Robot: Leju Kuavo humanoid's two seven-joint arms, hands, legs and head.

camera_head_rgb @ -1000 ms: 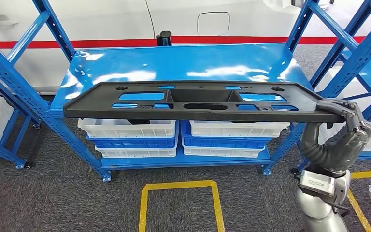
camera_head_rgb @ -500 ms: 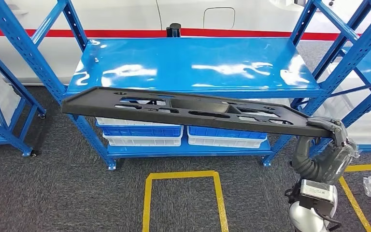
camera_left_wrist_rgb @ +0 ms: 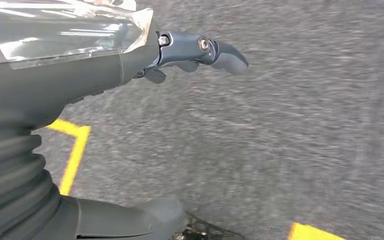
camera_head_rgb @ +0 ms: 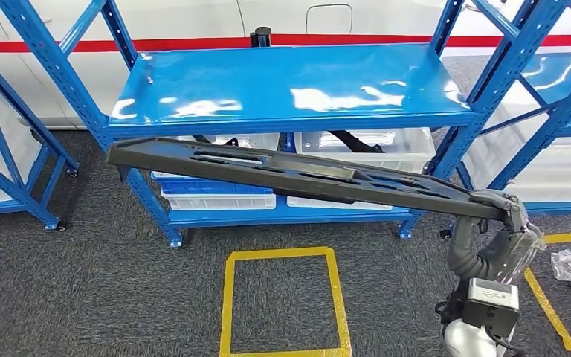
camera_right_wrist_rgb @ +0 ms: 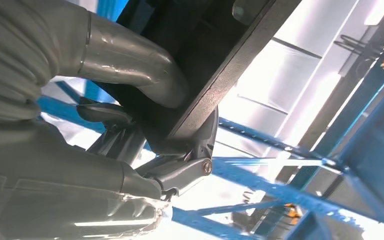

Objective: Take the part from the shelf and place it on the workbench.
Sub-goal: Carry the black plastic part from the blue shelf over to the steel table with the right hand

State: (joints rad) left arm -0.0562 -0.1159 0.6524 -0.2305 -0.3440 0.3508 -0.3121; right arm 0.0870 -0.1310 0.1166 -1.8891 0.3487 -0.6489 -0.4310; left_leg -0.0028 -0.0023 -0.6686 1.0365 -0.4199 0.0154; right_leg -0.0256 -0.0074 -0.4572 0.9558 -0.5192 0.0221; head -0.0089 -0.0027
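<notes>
The part (camera_head_rgb: 290, 175) is a long, flat black plastic panel with several cut-outs. It hangs in the air in front of the blue shelf (camera_head_rgb: 290, 82), tilted, its far end off to the left. My right hand (camera_head_rgb: 509, 216) grips its near end at the lower right. In the right wrist view the thumb (camera_right_wrist_rgb: 135, 65) presses on the black panel (camera_right_wrist_rgb: 215, 55) and the fingers (camera_right_wrist_rgb: 190, 155) hook around its edge. My left hand (camera_left_wrist_rgb: 190, 50) hangs over grey carpet, fingers loosely extended, holding nothing.
White and blue bins (camera_head_rgb: 219, 197) sit on the lower shelf levels. Blue rack uprights (camera_head_rgb: 52, 67) stand at both sides. A yellow taped square (camera_head_rgb: 282, 297) marks the carpet in front. Clear plastic wrapping (camera_head_rgb: 569, 264) lies on the floor at the right.
The view has shifted back from the shelf and the shelf top now lies bare. The panel has come off the shelf, dropped lower and tilted, still held by my right hand.
</notes>
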